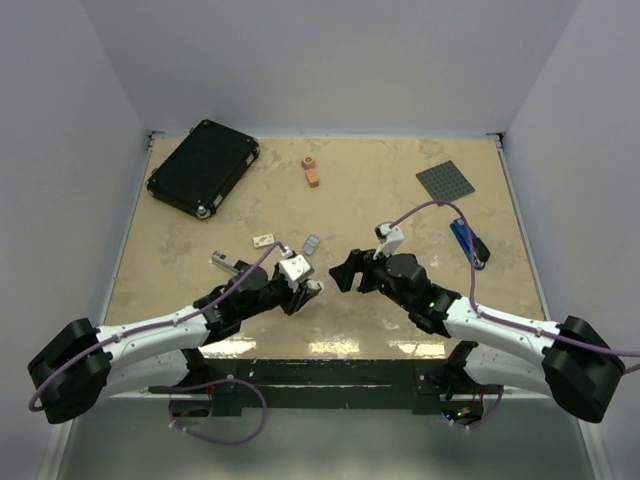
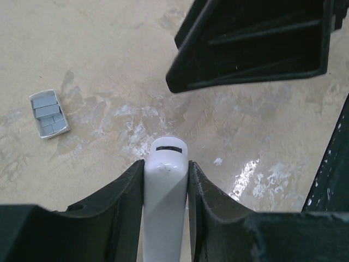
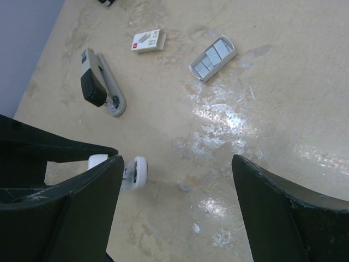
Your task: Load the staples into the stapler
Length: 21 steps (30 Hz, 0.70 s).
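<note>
We see a grey and black tool lying on the tan table (image 1: 380, 200), black top part up, with neither arm touching it. To its right sits a small white box (image 1: 264, 240). Farther right again, the staples (image 1: 312, 243) rest in an open white tray (image 3: 196, 70), grey blocks side by side.

The left arm reaches low across the table from its base. Its wrist ends just to the right of the tool, on the side nearer the bases. The left gripper (image 1: 303, 293) is clamped on the white stapler (image 2: 163, 185), one finger pressed to each long side and the stapler's rounded end poking out past the fingertips.

The right arm stretches in from the opposite side. The right gripper (image 1: 350, 272) faces the left one from farther right of the tool. Its jaws are spread wide and hold nothing. In the right wrist view the tool lies ahead of the fingers (image 3: 82, 191) and well apart from them, and the stapler's end shows just beside one fingertip.
</note>
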### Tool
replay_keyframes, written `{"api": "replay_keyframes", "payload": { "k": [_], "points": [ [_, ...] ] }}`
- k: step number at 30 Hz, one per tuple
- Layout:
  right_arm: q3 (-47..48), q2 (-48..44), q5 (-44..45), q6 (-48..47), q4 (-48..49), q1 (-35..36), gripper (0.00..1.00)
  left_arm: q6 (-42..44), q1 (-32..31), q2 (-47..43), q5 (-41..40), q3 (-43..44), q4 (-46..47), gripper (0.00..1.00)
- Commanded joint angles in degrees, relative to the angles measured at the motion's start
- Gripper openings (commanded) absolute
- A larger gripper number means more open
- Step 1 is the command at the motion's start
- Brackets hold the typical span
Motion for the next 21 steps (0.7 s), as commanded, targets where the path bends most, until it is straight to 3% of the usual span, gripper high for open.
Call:
{"api": "replay_keyframes", "payload": {
  "k": [1,6,13,21],
  "points": [
    [2.8,2.8,-7.0,4.1,6.3,0.2,0.83,-7.5,0.1,-2.0,-4.2,-2.9,16.0,0.0],
    [2.2,5.4,-7.8,7.4,8.4,0.2,0.77,-9.6,0.1,-3.4,-4.6,-4.7,20.7,0.0],
    [0.3,5.2,-5.9,11.9,11.6,0.2,0.66,-12.6,0.0,-1.6,-3.2,-8.7,34.2,0.0],
    [0.2,7.4,-6.3,13.8,13.3,0.2,0.47,-12.7,-0.2,-0.1,-3.5,-9.5,41.0,0.0]
  ]
}}
